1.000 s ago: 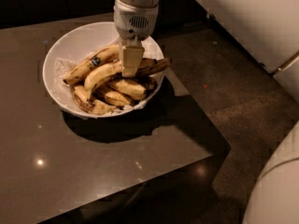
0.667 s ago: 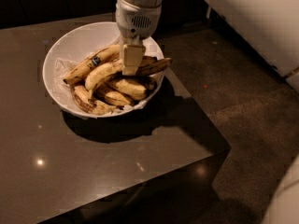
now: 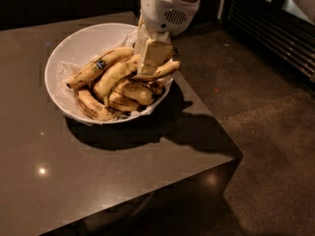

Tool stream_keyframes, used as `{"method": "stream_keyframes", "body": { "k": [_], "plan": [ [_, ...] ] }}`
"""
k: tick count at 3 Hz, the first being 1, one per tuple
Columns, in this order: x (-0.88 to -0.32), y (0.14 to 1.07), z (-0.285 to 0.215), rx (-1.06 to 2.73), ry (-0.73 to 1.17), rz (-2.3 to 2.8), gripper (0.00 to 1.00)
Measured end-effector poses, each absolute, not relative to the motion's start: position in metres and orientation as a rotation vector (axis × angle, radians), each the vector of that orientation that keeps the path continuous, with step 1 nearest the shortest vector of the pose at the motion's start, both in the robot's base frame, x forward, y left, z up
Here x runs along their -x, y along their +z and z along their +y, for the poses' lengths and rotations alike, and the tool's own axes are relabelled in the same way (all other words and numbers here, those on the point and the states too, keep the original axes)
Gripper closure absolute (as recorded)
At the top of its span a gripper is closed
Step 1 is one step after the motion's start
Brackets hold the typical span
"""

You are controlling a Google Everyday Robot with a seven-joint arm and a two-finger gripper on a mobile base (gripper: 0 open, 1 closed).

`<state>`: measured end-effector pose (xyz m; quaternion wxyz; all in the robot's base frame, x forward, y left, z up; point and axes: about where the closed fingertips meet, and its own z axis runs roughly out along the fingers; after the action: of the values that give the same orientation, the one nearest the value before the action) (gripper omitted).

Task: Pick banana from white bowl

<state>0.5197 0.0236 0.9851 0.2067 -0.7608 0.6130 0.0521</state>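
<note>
The white bowl (image 3: 74, 41), lined with crumpled white paper, stands on the dark table and holds several bananas. My gripper (image 3: 153, 71) reaches down into its right side. Its pale fingers (image 3: 154, 57) are closed on a curved yellow-brown banana (image 3: 166, 70) that lies across the top of the pile, its right end raised over the bowl's rim. A banana with a dark sticker (image 3: 101, 65) lies at the left of the pile, and a long one (image 3: 114, 76) lies beside it. Shorter spotted bananas (image 3: 133, 91) lie underneath.
The dark brown table (image 3: 98, 181) ends at a corner on the right (image 3: 240, 156), close to the bowl. Beyond it is speckled floor (image 3: 266, 107). A dark slatted unit (image 3: 275, 28) stands at the far right. My white arm housing (image 3: 167, 9) rises above the bowl.
The view of the bowl has not changed. My gripper stays at the bowl's right side, and the banana in it now sits a little higher, its right end over the rim.
</note>
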Motion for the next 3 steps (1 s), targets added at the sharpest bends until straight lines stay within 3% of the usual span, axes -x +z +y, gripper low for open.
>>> {"method": "stream_keyframes", "body": {
  "k": [3],
  "plan": [
    [-0.473,1.007,-0.006,2.039,0.219,1.584,1.0]
  ]
}}
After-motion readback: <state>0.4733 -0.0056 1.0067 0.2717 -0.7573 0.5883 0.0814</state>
